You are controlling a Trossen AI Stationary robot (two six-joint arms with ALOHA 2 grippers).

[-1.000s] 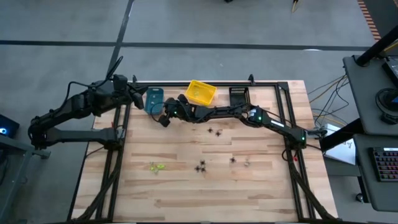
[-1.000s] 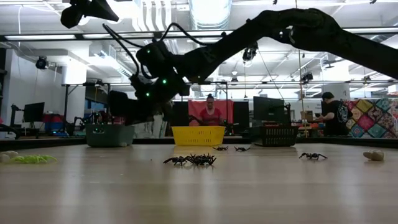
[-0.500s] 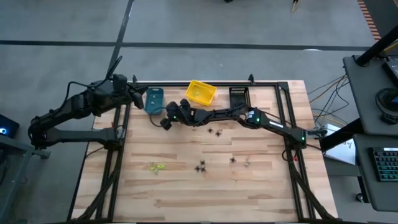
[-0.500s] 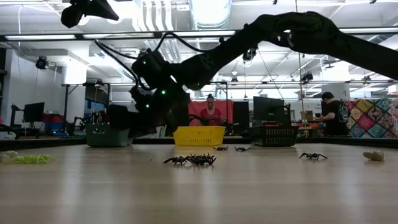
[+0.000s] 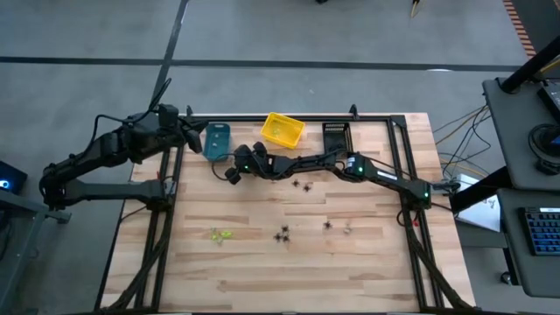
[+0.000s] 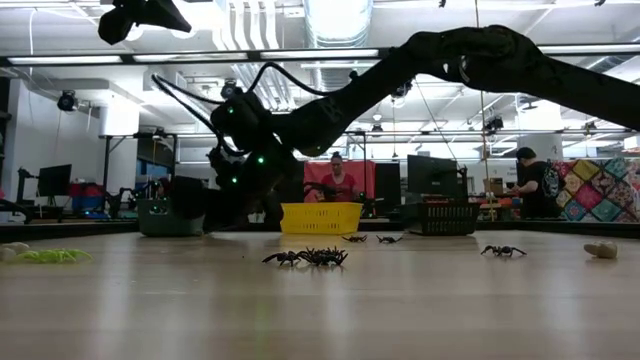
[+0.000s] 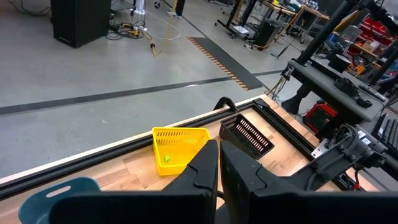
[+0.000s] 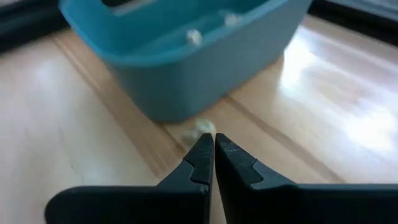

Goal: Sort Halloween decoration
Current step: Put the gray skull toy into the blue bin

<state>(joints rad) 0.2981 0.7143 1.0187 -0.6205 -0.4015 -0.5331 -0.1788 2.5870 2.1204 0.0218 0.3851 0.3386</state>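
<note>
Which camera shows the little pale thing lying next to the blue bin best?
The right wrist view: the pale trinket fills the middle, on the wood against the teal bin, just past the right hand. In the high and low views the arm hides it. The left wrist view shows only the bin's edge.

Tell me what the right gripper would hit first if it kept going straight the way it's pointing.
Probably the small pale trinket lying on the wood just past the right gripper, whose fingers are shut. Right behind it stands the wall of the teal bin. Depth is hard to judge, so the tips might pass over the trinket.
</note>
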